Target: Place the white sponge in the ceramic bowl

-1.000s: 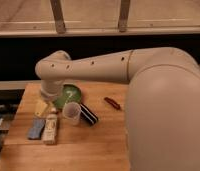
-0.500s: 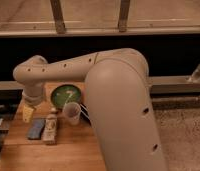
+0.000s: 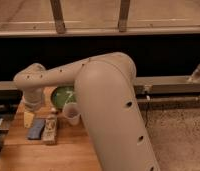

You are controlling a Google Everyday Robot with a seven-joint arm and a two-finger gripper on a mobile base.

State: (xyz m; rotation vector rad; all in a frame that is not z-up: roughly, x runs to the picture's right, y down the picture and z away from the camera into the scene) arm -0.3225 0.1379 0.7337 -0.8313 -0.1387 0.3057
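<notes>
The white sponge point(image 3: 36, 128), a flat pale blue-grey pad, lies on the wooden table point(image 3: 68, 150) near its left edge. The ceramic bowl point(image 3: 62, 95), dark green with pale marks, sits behind it, partly covered by my arm. My gripper point(image 3: 29, 118) hangs from the wrist at the left, just above and behind the sponge, close to the table's left edge. It holds nothing that I can see.
A white bottle point(image 3: 50, 131) lies right of the sponge. A translucent cup point(image 3: 71, 113) stands in front of the bowl. My big arm point(image 3: 103, 100) covers the table's right half and hides the black block. A dark rail runs behind.
My arm has swung left and the wrist has come down toward the table's left side, nearer the sponge. The black block and a red item are now hidden behind the arm.
</notes>
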